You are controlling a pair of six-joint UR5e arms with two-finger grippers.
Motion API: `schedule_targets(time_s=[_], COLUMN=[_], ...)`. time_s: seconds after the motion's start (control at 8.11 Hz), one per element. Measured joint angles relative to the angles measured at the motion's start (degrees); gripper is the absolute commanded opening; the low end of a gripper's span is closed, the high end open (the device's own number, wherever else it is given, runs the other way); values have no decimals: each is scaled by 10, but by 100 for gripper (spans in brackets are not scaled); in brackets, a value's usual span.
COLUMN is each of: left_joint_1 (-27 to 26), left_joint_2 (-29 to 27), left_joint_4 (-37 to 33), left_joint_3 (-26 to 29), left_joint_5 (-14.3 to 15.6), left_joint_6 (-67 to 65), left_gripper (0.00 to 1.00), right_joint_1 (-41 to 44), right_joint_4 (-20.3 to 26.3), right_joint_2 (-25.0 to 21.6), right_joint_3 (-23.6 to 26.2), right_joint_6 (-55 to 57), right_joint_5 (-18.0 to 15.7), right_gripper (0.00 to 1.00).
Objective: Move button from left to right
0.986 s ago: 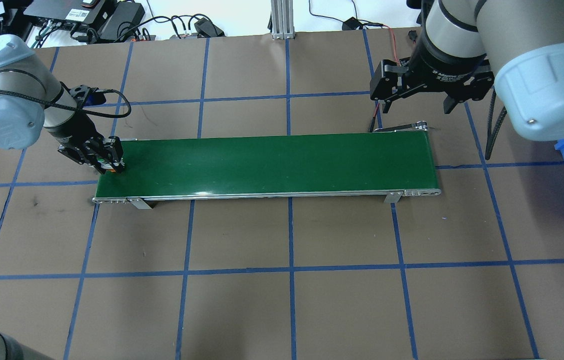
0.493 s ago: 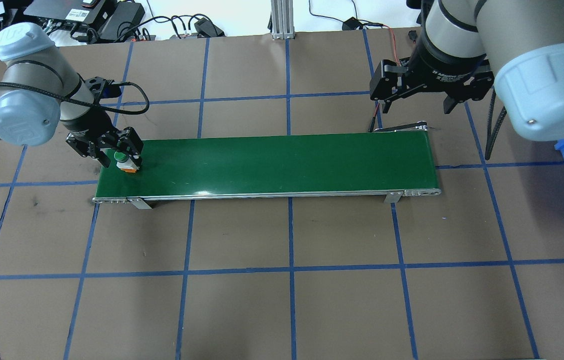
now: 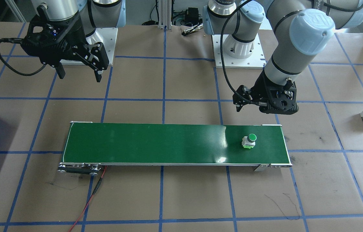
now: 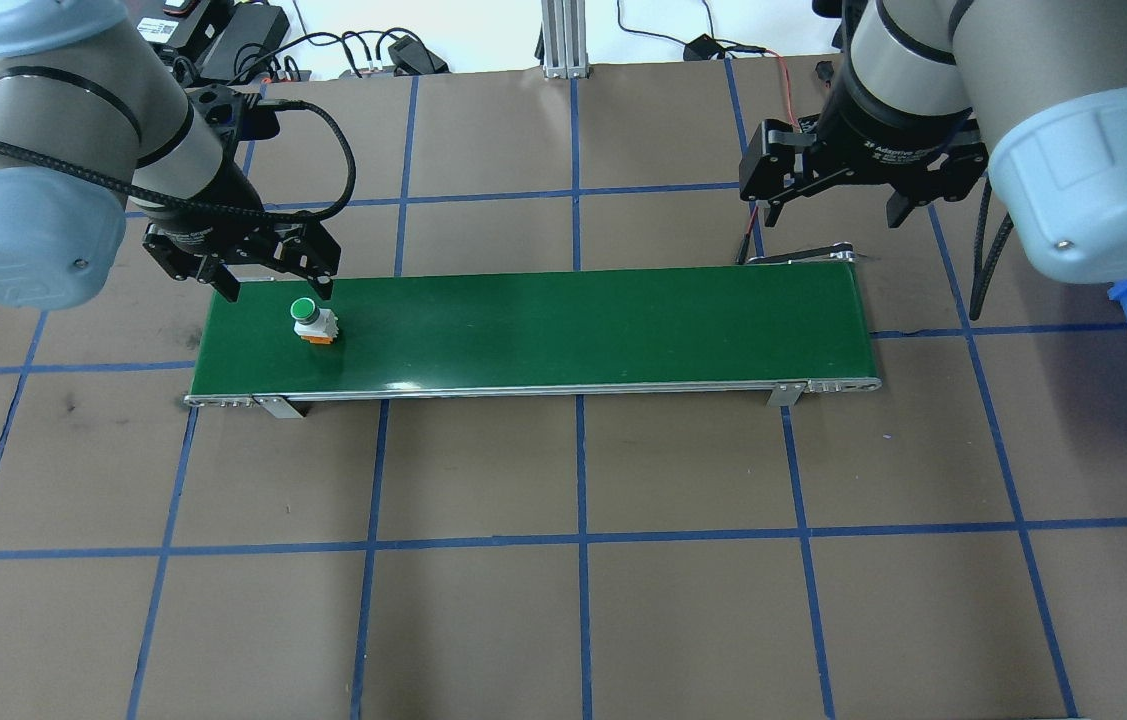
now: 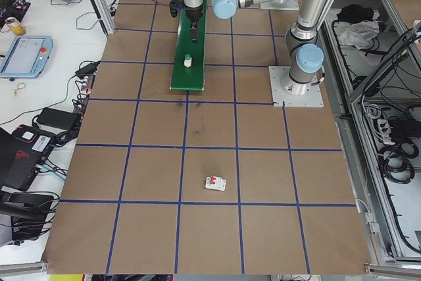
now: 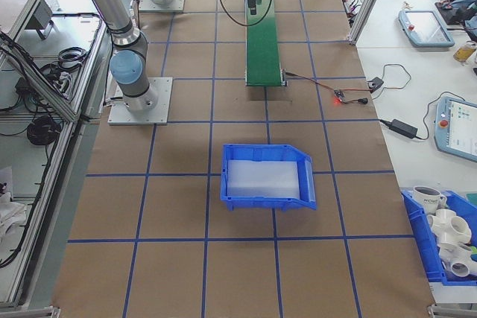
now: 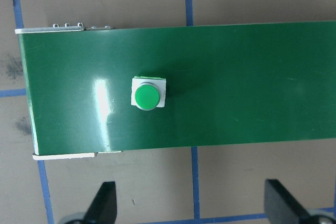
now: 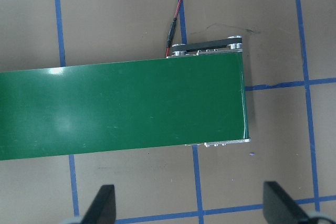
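In the front-facing view we see the button [image 3: 249, 141] upright on the green conveyor belt [image 3: 155, 145], near its right end, free of our left gripper [image 3: 266, 106], whose fingers we cannot judge here. It could topple if the belt jerks, being tall on a small base.

From overhead, our left gripper [image 4: 271, 285] hangs just beyond it with fingers apart; our right gripper [image 4: 838, 205] waits open above the far end.

The left wrist view shows a round green cap and whitish body.
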Motion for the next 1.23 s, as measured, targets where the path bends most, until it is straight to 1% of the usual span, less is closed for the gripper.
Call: schedule_targets(time_s=[0.25,0.49,0.62,0.86,0.99,1.23], left_joint_1=[-6,-6,-6,-6,-6,-5], left_joint_2=[16,19,18,14,13,12], left_joint_4=[-23,-28,-28,-23,-22,-21], left_joint_3=[1,2,2,2,2,2], left_joint_5=[0,0,0,0,0,0], left_joint_6=[-3,-1,0,1,2,2], left_gripper=[100,100,100,100,100,100], right_joint_1=[0,-1,-1,-2,-4,-16], right_joint_4=[0,-1,-2,-4,-7,-19], right_joint_2=[1,5,15,55,82,123], right_joint_3=[0,0,0,1,2,18], right_joint_6=[0,-1,0,1,1,2], right_joint_5=[0,0,-1,-1,0,7], right_gripper=[100,100,100,100,100,100])
